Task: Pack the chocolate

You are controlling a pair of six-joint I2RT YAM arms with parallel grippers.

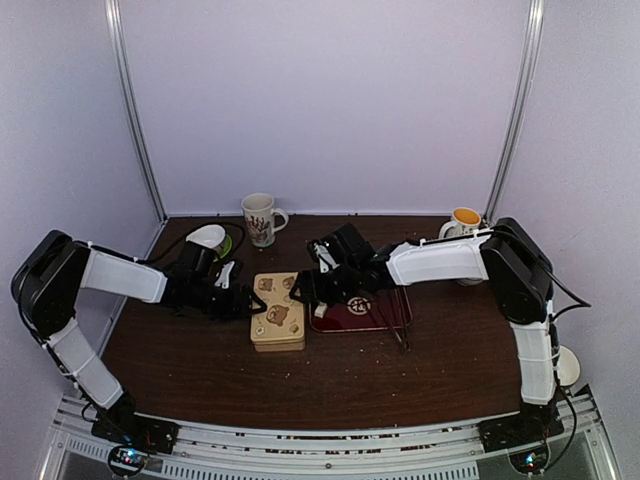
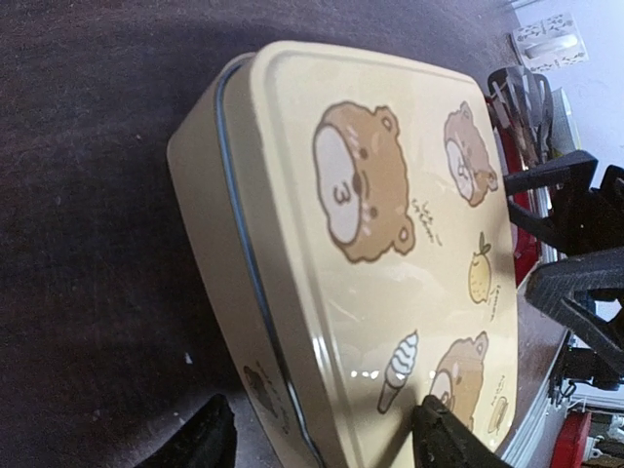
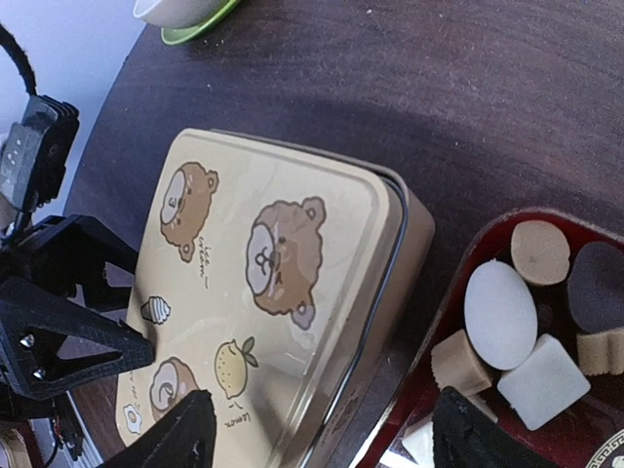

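chocolate (image 3: 500, 314) | white, tan, dark pieces | loose in red tray (image 3: 445, 314)

Bear-print cream tin (image 3: 273, 292); white, tan chocolate (image 3: 499, 312)

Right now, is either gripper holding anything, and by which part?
Nothing looks held. The left gripper and right gripper both stand open around edges of the bear-print tin.
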